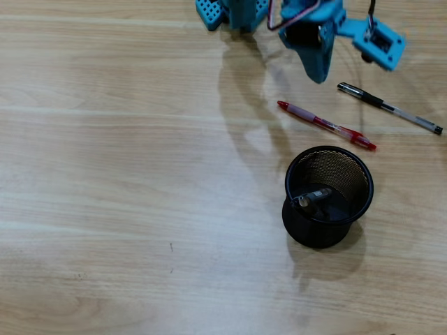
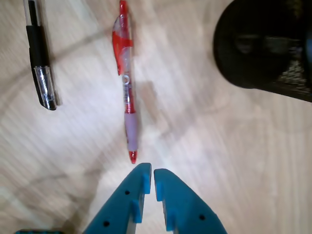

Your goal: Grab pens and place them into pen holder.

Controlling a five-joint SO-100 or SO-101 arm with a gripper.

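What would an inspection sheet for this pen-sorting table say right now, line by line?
Surface: light wood-grain table, bare apart from the job's things.
Job's things: red pen lies flat on the table beside the black mesh cup; black-capped clear pen lies flat farther out. At least one greyish pen is already in the cup.
Clutter: nothing seen.
Gripper: blue gripper, fingers nearly together and holding nothing, just short of the red pen's tip in the wrist view.
Cables: red and white wires loop at the arm's joint; a dark lead runs to the wrist camera.
Surroundings: nothing seen beyond the table.
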